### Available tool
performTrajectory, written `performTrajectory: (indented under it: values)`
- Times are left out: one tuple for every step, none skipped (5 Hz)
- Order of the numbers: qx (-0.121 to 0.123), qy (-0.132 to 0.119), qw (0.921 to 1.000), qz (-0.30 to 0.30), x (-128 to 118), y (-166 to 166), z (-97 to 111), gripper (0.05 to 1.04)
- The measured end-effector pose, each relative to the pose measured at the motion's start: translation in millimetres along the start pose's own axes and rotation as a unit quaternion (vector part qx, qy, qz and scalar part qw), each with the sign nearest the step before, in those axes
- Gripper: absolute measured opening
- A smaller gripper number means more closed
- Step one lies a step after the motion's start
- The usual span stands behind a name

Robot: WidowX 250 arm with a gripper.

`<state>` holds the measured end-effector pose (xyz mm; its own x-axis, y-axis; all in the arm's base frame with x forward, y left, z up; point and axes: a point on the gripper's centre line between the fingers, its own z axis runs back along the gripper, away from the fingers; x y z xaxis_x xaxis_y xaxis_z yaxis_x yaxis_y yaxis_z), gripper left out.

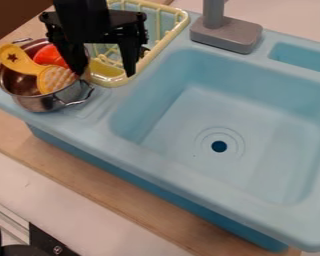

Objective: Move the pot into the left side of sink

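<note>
Nearest the camera, the light-blue plastic sink's front rim (189, 175) borders its basin. Black two-finger gripper (102, 71) hangs with fingers apart beside the shiny, round metal pot (39, 102), which sits on the left ledge; grasp and transfer appear outstanding.

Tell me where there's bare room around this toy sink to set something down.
The basin is bare, from the drain out to its walls. So is the wooden strip along the sink's front edge. It's crowded at the upper left: the pot with a yellow utensil in it sits close beside the yellow rack, and the open gripper hangs there.
</note>
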<state>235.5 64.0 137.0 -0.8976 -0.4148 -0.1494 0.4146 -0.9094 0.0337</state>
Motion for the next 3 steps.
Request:
performTrajectory:
  values:
    - [-0.004, -0.006, 1.0000, 0.007, 2.5, -2.9, -5.3, 0.967]
    - [-0.013, -0.013, 0.9997, 0.018, 5.9, -5.6, -10.1, 0.706]
    - [-0.011, -0.009, 0.9992, 0.038, 6.6, -7.3, -14.5, 0.416]
